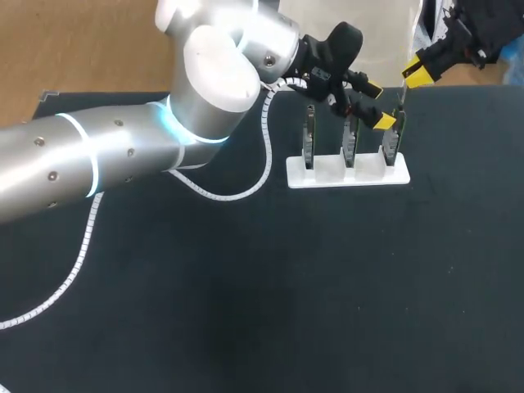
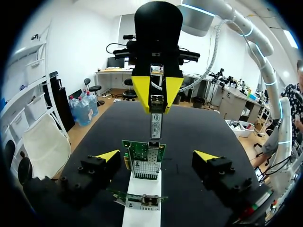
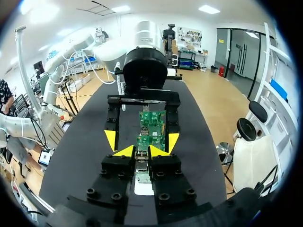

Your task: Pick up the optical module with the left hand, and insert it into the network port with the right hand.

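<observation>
**Item:** optical module.
**Loc.:** pinched at its rear end in right gripper, fingers narrow and closed on it from both sides. It hangs clear of the table.
**Axis:** long axis runs along the fingers, free end aimed at network port on end card of white holder. Free end is near the port but not in; a small gap shows betw. them.
**Key relation:** module and port look roughly in line, so next move is prob. a straight push along that axis. Any sideways offset would likely jam at the mouth. Right arm is the one placed to insert.
**Left gripper:** wide, holding nothing, one finger each side of end card, apart from it as far as seen.
**Views:**
- L wrist view alone shows the gap and alignment.
- R wrist view hides the module's free end behind own fingers.
- Head view shows the row of three cards: mid card, far card.
</observation>
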### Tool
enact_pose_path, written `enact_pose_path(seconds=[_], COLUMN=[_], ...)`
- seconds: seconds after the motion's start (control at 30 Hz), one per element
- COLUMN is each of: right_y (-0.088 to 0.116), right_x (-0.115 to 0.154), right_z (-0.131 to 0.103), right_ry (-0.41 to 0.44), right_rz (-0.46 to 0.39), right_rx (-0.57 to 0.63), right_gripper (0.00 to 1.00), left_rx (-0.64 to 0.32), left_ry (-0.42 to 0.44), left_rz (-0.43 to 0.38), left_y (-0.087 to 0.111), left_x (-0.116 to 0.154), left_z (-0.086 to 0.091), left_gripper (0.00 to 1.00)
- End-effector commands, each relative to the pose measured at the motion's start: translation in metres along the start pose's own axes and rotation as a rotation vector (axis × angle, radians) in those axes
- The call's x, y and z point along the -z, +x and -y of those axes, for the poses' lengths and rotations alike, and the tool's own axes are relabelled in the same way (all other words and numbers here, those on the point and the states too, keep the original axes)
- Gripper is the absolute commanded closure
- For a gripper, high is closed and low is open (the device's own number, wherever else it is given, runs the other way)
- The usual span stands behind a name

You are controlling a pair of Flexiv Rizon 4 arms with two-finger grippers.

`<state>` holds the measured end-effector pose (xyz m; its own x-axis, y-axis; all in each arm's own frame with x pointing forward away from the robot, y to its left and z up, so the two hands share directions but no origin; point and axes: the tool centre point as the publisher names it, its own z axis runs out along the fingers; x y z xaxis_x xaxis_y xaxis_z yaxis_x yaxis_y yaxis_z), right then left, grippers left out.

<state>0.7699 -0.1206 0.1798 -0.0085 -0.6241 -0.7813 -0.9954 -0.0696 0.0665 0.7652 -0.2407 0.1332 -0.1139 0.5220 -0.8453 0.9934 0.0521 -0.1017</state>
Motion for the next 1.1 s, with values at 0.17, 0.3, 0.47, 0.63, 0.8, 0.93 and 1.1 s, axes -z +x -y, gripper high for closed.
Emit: enact_pose_path(seconds=[0.17,0.3,0.47,0.63,0.8,0.93,1.1], right_y=[0.000,0.000,0.001,0.002,0.004,0.005,0.006], right_x=[-0.004,-0.006,-0.008,-0.007,-0.007,-0.007,-0.008], right_z=[-0.004,-0.003,-0.002,0.000,0.003,0.004,0.005], right_ry=[0.041,0.043,0.042,0.045,0.048,0.042,0.034], right_rz=[0.005,0.007,0.005,0.000,-0.010,-0.006,-0.007], right_rx=[-0.014,-0.019,-0.024,-0.024,-0.020,-0.021,-0.020], right_gripper=[1.00,1.00,1.00,1.00,1.00,1.00,1.00], left_rx=[0.002,0.002,0.002,0.002,0.002,0.002,0.002], left_ry=[0.003,0.003,0.003,0.003,0.003,0.003,0.003], left_rz=[-0.005,-0.005,-0.005,-0.005,-0.005,-0.005,-0.005], left_y=[-0.001,-0.001,-0.001,-0.001,-0.001,-0.001,-0.001], left_x=[-0.001,-0.001,-0.001,-0.001,-0.001,-0.001,-0.001], left_z=[-0.002,-0.002,-0.002,-0.002,-0.002,-0.002,-0.002], left_gripper=[0.00,0.00,0.00,0.00,0.00,0.00,0.00])
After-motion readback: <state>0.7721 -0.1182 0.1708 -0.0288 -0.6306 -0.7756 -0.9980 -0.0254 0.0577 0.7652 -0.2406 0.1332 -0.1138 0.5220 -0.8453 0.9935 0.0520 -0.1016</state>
